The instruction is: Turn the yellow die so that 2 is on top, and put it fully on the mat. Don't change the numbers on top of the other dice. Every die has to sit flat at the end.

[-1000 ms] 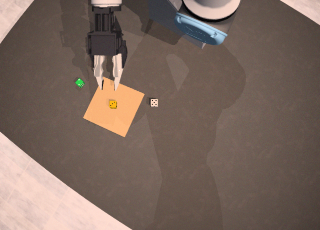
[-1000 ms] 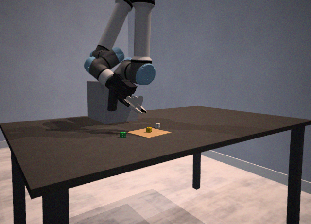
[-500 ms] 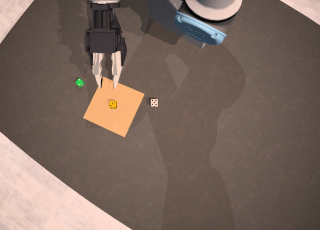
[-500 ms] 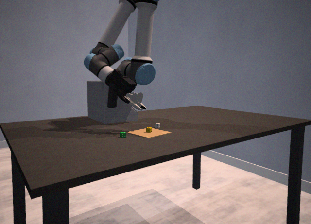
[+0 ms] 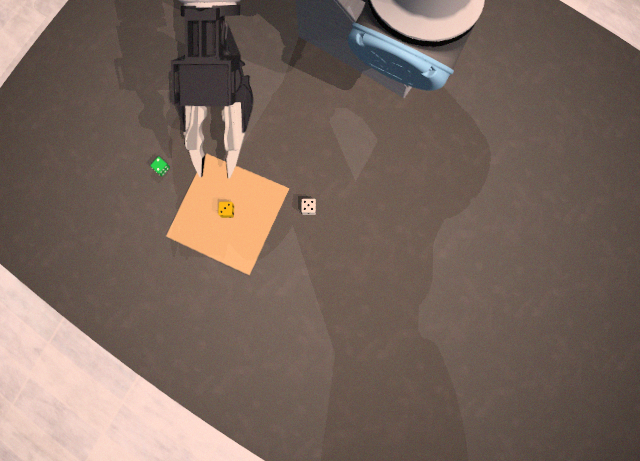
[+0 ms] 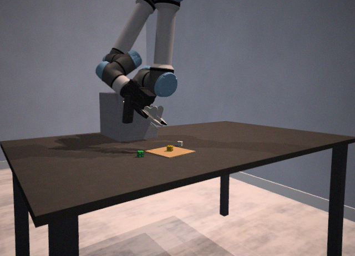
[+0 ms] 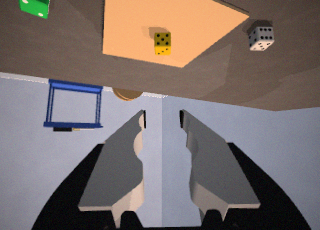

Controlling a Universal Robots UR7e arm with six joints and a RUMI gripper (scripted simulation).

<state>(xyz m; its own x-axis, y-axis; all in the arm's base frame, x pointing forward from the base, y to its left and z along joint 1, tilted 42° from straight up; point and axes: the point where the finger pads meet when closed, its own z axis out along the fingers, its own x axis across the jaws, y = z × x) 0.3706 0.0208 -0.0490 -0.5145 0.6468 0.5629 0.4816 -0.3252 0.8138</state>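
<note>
The yellow die (image 5: 225, 208) (image 6: 170, 148) (image 7: 162, 43) sits flat on the orange mat (image 5: 258, 213) (image 6: 183, 151) (image 7: 132, 25), all of it inside the edges, and its top looks like three dots; the gripper (image 5: 215, 176) (image 6: 164, 124) (image 7: 162, 111) is up off the mat, its fingers a little bit open with nothing in them; the green die (image 5: 159, 165) (image 6: 140, 154) (image 7: 35, 2) and white die (image 5: 308, 206) (image 6: 179, 143) (image 7: 261, 38) sit off the mat

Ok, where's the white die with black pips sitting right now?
In the top view, the white cube die with black pips lies just right of the square orange mat, off it, with the yellow die nearest.
</note>
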